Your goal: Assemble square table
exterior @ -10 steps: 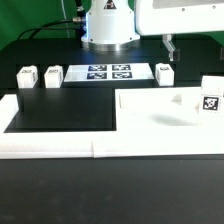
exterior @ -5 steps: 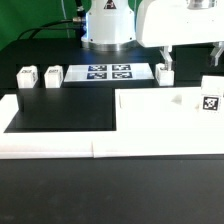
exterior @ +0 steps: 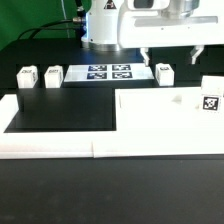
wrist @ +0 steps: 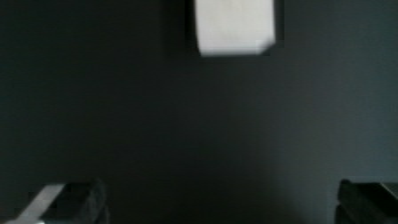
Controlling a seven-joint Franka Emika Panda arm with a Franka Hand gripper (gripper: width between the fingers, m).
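The white square plate (exterior: 160, 118) lies flat at the exterior view's right, with a round socket (exterior: 178, 98) near its far edge. A tagged white block (exterior: 210, 96), probably a leg, stands at its far right corner. Two small white legs (exterior: 27, 77) (exterior: 53, 75) stand at the back left. A third leg (exterior: 164, 72) stands at the back right. My gripper (exterior: 171, 57) hangs open and empty just above and behind that leg, with its fingers wide apart. In the wrist view the gripper (wrist: 217, 205) shows dark fingertips (wrist: 63, 200) at both edges and a white leg (wrist: 235, 27) ahead on the black table.
The marker board (exterior: 108, 72) lies flat at the back centre, between the legs. White border rails (exterior: 50, 146) run along the front and the left side (exterior: 8, 112) of the black work area. The robot base (exterior: 105, 25) stands behind the marker board.
My gripper has moved toward the exterior view's left and lower. Both fingers now show above the back right leg. The parts have not moved.
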